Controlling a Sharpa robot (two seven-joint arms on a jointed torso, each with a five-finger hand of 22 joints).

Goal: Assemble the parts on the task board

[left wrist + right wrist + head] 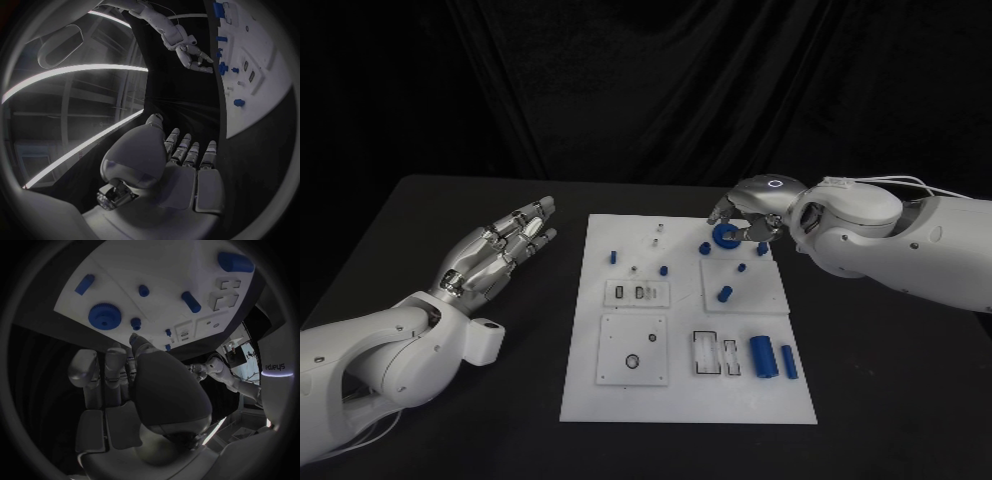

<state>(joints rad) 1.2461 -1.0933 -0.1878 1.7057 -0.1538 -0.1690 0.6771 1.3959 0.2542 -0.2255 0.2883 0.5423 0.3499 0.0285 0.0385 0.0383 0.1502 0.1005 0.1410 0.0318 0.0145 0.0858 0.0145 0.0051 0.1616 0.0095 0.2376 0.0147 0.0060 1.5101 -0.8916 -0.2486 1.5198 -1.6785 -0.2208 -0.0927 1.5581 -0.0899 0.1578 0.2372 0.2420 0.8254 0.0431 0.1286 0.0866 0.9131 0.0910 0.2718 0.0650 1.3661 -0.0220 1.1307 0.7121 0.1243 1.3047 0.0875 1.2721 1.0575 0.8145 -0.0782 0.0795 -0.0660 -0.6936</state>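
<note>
The white task board (pixel 678 400) lies in the middle of the table. A blue gear (pixel 726 236) sits near its far right edge, with my right hand (pixel 747 222) hovering right at it, fingers curved around it. In the right wrist view the gear (pixel 103 316) lies on the board (pixel 169 270) just past my fingertips (pixel 134 338), and nothing is held. Small blue pegs (pixel 726 294) are scattered over the board's far half. Two blue cylinders (pixel 763 356) lie at the near right. My left hand (pixel 499 250) hovers left of the board, fingers stretched out and apart.
White raised plates (pixel 633 350) with slots and holes sit on the board's near half, and white pieces (pixel 708 352) fill a slot beside the cylinders. Bare black table (pixel 877 380) surrounds the board. The left wrist view shows the board (pixel 265 75) and my right hand (pixel 190 55) far off.
</note>
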